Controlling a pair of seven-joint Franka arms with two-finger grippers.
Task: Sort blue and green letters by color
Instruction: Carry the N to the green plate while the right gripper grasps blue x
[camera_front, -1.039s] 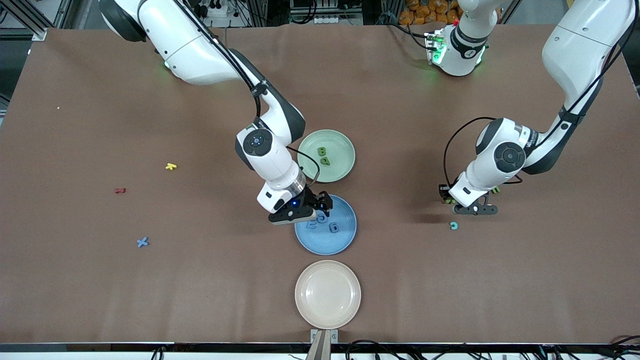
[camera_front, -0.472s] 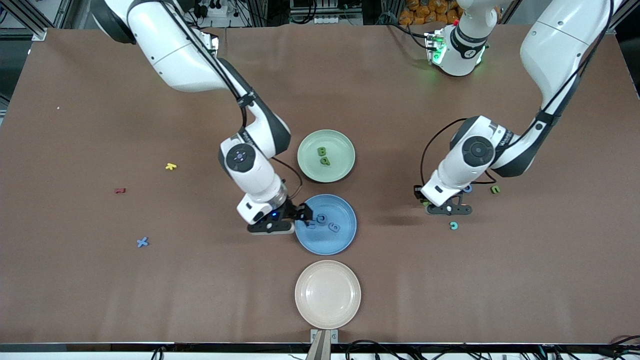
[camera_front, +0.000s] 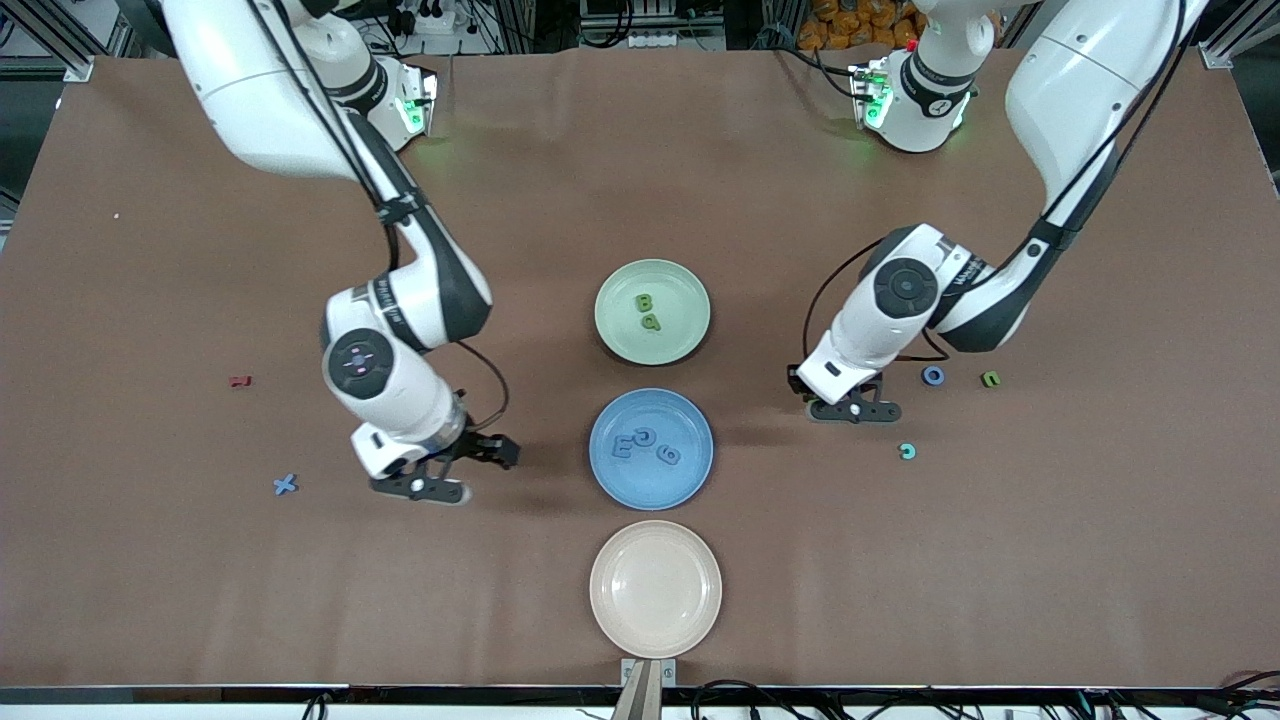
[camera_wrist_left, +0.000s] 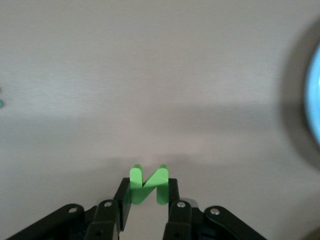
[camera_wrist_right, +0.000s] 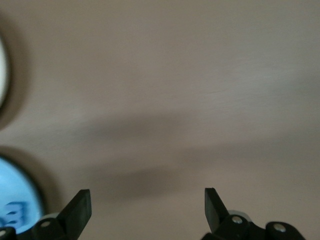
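Note:
My left gripper (camera_front: 850, 408) is shut on a bright green letter N (camera_wrist_left: 146, 185) and holds it over bare table, between the plates and the left arm's end. My right gripper (camera_front: 465, 472) is open and empty (camera_wrist_right: 146, 205) over bare table beside the blue plate (camera_front: 650, 487). That plate holds three blue letters (camera_front: 622, 447). The green plate (camera_front: 690, 300) holds two olive green letters (camera_front: 644, 302). Loose on the table are a blue X (camera_front: 286, 484), a blue O (camera_front: 933, 375), a green letter (camera_front: 990, 379) and a teal C (camera_front: 907, 451).
An empty cream plate (camera_front: 655, 588) sits nearest the front camera, in line with the other two plates. A dark red letter (camera_front: 239, 381) lies toward the right arm's end. The yellow letter is hidden by the right arm.
My right gripper left the blue plate and moved toward the right arm's end, open and empty. My left gripper moved toward the plates with the green letter, uncovering the blue O and a green letter.

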